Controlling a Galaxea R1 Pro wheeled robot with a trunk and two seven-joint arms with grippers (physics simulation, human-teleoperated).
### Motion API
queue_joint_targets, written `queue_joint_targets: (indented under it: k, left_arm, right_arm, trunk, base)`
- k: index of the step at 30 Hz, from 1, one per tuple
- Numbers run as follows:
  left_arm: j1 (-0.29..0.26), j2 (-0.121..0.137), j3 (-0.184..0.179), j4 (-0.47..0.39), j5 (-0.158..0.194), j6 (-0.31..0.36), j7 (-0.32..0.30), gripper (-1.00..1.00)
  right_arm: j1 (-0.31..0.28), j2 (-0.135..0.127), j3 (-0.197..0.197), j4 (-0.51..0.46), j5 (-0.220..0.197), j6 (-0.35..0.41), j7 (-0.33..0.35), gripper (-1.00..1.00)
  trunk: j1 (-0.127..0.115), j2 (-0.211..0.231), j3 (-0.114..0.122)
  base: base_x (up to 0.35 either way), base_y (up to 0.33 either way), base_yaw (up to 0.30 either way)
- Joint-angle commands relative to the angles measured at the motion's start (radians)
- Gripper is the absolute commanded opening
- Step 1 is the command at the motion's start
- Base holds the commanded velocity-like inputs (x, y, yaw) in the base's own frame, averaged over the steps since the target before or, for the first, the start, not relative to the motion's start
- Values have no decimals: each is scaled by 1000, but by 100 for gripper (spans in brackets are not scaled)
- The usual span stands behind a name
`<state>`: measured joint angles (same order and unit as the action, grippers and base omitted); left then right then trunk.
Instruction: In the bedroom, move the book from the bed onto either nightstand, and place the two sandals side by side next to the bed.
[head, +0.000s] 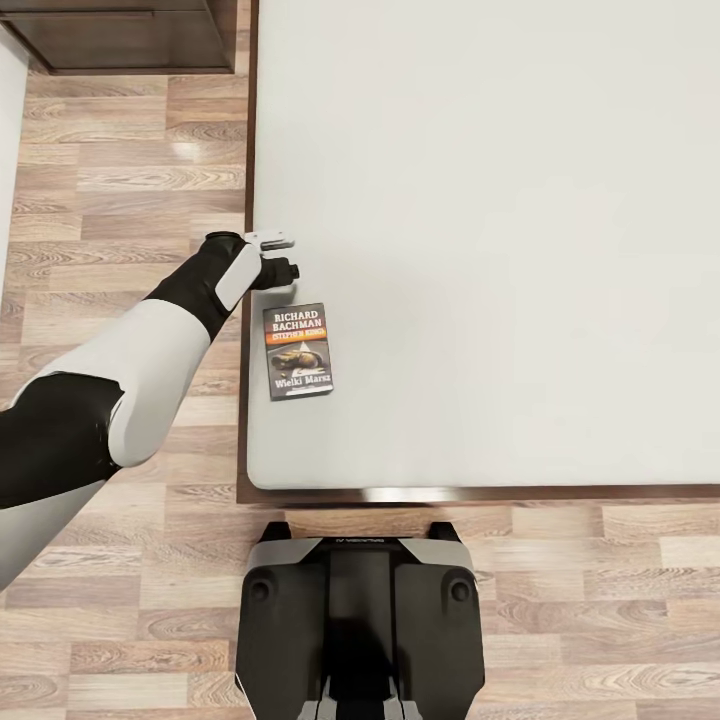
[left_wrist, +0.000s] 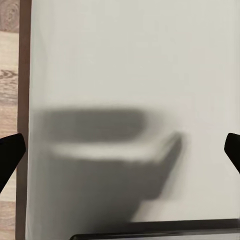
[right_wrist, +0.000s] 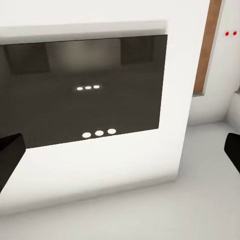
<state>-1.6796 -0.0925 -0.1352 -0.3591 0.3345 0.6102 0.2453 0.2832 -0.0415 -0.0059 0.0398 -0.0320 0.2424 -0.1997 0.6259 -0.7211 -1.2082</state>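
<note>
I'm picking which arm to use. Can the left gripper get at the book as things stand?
Probably yes: the left gripper hovers over the bed edge just beyond the book, open, with only bare mattress between them.

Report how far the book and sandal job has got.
Nothing looks finished. The book lies flat on the bed near its corner, not on a nightstand. In hand: the left gripper hovers at the mattress edge just beyond the book, fingers spread wide and holding nothing. Left: grasp the book, carry it to the dark cabinet by the bed's far end, then set both sandals beside the bed.
</note>
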Motion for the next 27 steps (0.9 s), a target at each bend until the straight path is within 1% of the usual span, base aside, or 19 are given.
queue_joint_targets:
  k: [1,27]
  left_arm:
    - [0,1,-7,-1,11,3,8,100]
    - [0,0,-7,-1,11,3,8,100]
  right_arm:
    - [1,0,0,-1,-3,3,-3,100]
    - [1,1,0,-1,-3,3,-3,100]
  trunk:
    - [0,-1,0]
    - [0,-1,0]
  base:
    - [0,0,0]
    - [0,0,0]
